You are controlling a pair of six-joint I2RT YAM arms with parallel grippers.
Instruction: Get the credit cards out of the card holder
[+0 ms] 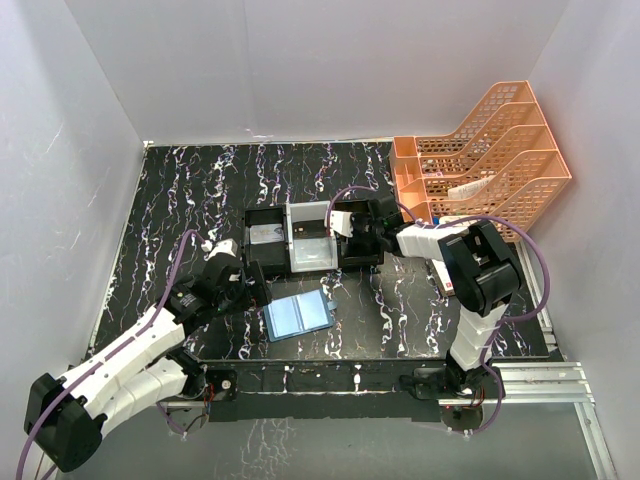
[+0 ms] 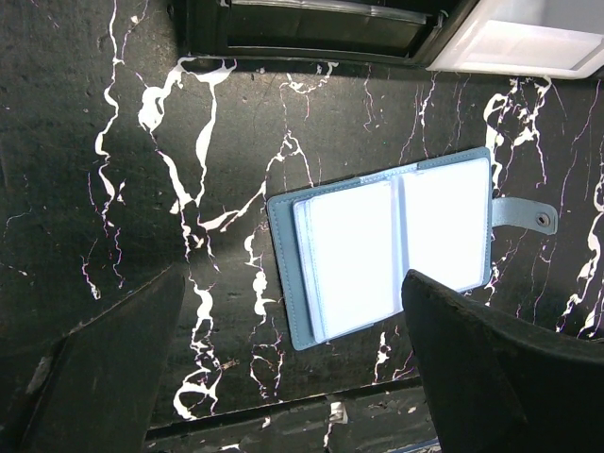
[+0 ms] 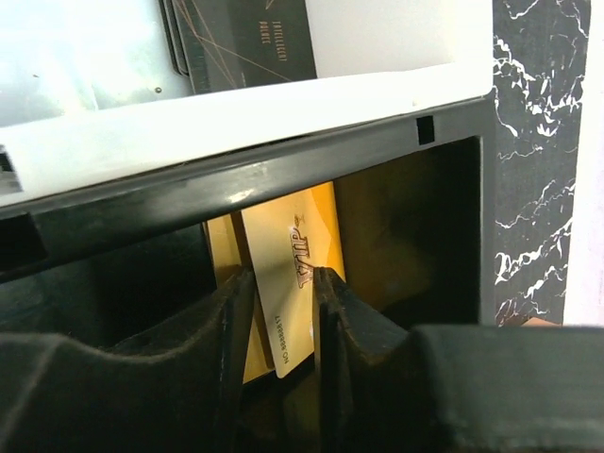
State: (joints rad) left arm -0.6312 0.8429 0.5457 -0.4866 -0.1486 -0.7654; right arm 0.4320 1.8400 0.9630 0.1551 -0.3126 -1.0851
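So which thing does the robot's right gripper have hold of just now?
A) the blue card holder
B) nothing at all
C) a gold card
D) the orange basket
B: the right wrist view shows the right gripper's fingers apart, holding nothing, with a gold card lying beyond them inside the black tray, while the blue holder lies open, in no gripper.

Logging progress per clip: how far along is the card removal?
Done: dark cards lie in the tray's white compartment; the open card holder's visible pockets look empty. In hand: nothing; a gold card lies inside the tray's black compartment. Remaining: no card seen in the holder; left gripper hovers open.
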